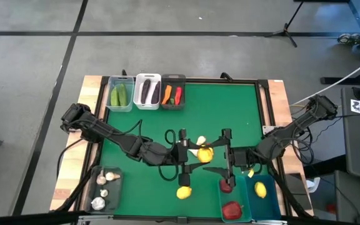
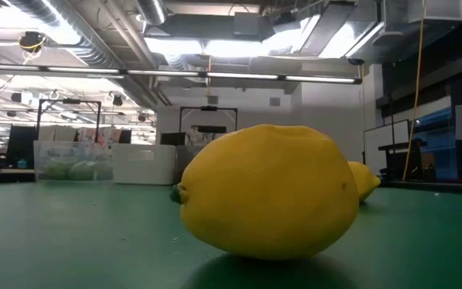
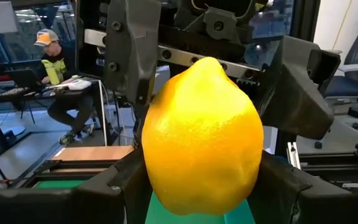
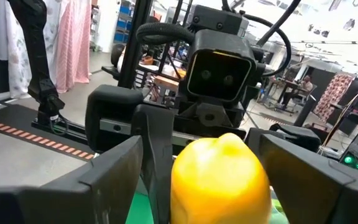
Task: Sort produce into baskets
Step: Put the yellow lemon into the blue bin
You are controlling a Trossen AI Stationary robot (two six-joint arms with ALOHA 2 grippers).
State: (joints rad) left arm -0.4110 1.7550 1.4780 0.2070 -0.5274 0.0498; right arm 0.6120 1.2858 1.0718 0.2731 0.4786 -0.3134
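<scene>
We find the left gripper point(image 1: 189, 152) at mid-bench, fingers pinching a lemon point(image 1: 204, 153) held off the green bench point(image 1: 230, 112). Immediately right, the right gripper point(image 1: 220, 153) faces it with fingers spread either side of the fruit; contact we cannot confirm. A second lemon point(image 1: 184, 192) lies nearer. The teal basket point(image 1: 264, 199) stands near-right, partly hidden by the right gripper.

Both arms reached inward and met mid-bench. The left gripper point(image 1: 191, 152) was clamped on a lemon point(image 1: 204, 154); the right gripper point(image 1: 217, 152) faced it, fingers spread wide around the fruit.
</scene>
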